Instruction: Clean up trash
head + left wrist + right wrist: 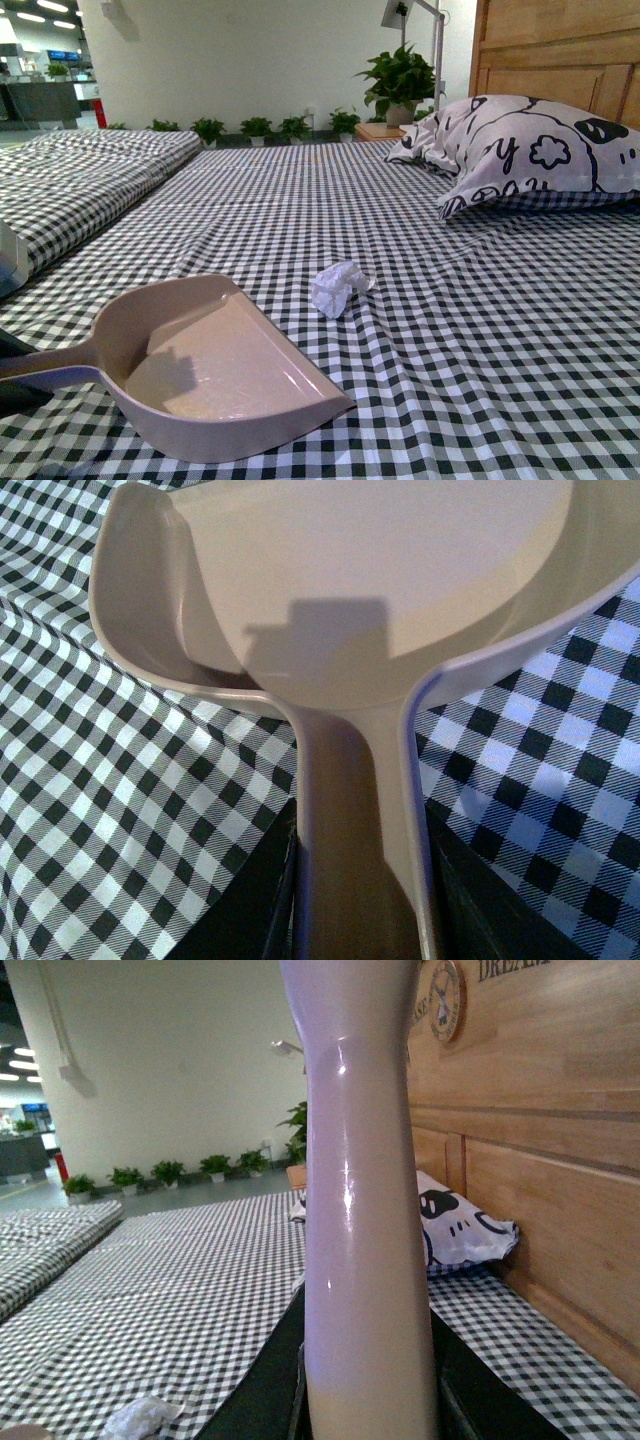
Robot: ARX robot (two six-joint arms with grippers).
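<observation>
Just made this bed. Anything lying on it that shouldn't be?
Yes: a crumpled white tissue wad sits on the checkered sheet mid-bed, just beyond the dustpan lip. The pillow lies by the headboard, where it belongs.

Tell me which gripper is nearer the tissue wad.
Probably the left. The left gripper holds the dustpan beside the tissue wad; the right gripper, gripping a pale handle, looks farther back.

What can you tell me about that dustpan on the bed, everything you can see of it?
The dustpan looks like smooth pinkish-beige plastic, with a wide shallow scoop, raised side walls and a long handle. It is empty, resting on the black-and-white checked bedsheet with its open edge facing the crumpled white tissue, not touching it. The left gripper is clamped on the handle.
</observation>
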